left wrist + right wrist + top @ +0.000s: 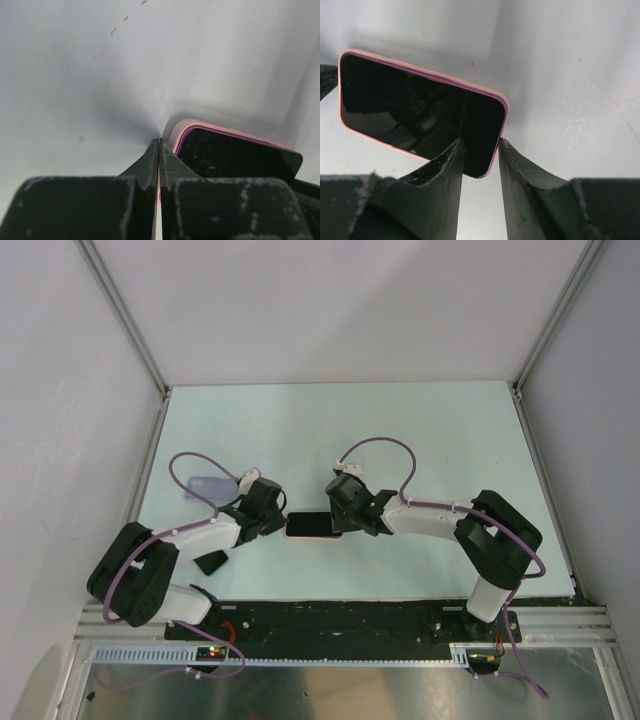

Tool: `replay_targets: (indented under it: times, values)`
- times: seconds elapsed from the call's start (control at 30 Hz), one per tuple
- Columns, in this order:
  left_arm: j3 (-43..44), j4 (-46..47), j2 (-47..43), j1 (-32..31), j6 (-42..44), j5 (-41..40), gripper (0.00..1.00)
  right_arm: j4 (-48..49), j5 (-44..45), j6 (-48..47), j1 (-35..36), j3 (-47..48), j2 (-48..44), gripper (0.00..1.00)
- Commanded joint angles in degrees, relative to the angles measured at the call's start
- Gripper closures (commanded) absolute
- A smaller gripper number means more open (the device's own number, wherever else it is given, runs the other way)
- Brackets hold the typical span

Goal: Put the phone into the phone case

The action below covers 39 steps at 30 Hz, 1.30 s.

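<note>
The phone lies flat and screen up near the table's front, between my two grippers. A pink phone case rim runs round its black screen, with a thin purple line between the two. My left gripper is shut, its joined tips right beside the phone's left end; nothing shows between them. My right gripper is open at the phone's other end. One of its fingers is over the screen and the other stands just outside the pink edge at the near corner.
A translucent lavender flat piece lies at the left behind the left arm. A small black object sits by the left arm's elbow. White walls with metal posts close in the pale table on three sides.
</note>
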Motion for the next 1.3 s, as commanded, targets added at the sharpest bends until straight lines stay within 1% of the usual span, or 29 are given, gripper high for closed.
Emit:
replay_targets:
  times: [0.0, 0.17, 0.33, 0.47, 0.73, 0.8, 0.87, 1.1, 1.17, 1.27]
  values:
    - [-1.52, 1.57, 2.23, -1.55, -0.97, 6.21, 1.0, -0.07, -8.39, 2.04, -0.09, -1.1, -3.31, 0.61]
    - [-1.81, 1.56, 1.87, -1.42, -0.94, 6.29, 1.0, -0.77, -8.01, 1.97, -0.88, -1.05, -5.93, 0.61]
    - [-2.05, 1.58, 1.56, -1.37, -0.89, 6.3, 1.0, -3.52, -6.16, 2.76, -1.02, -1.1, -6.52, 0.62]
    - [-2.3, 1.58, 1.34, -1.41, -0.93, 6.42, 1.0, -4.69, -4.04, 2.93, -0.9, -1.17, -7.33, 0.61]
    - [-2.78, 1.58, 0.62, -1.32, -0.93, 6.46, 1.0, -6.39, -2.8, 4.05, -0.39, -2.3, -9.82, 0.61]
    - [-2.8, 1.51, 0.49, -1.34, -0.96, 6.45, 1.0, -6.27, -2.57, 4.75, -0.22, -3.35, -10.05, 0.63]
    - [-2.81, 1.56, 0.48, -1.34, -0.91, 6.49, 1.0, -5.93, -2.49, 5.43, -0.21, -4.53, -10.15, 0.68]
    - [-2.6, 1.51, 0.73, -1.3, -0.89, 6.66, 1.0, -4.58, -3.11, 6.4, -0.09, -6.25, -9.53, 0.71]
    - [-2.52, 1.5, 0.87, -1.31, -0.89, 6.72, 1.0, -4.21, -3.33, 6.43, -0.04, -6.27, -9.28, 0.76]
    - [-2.47, 1.57, 0.84, -1.25, -0.82, 6.71, 1.0, -3.99, -3.61, 6.4, -0.01, -6.34, -8.79, 0.79]
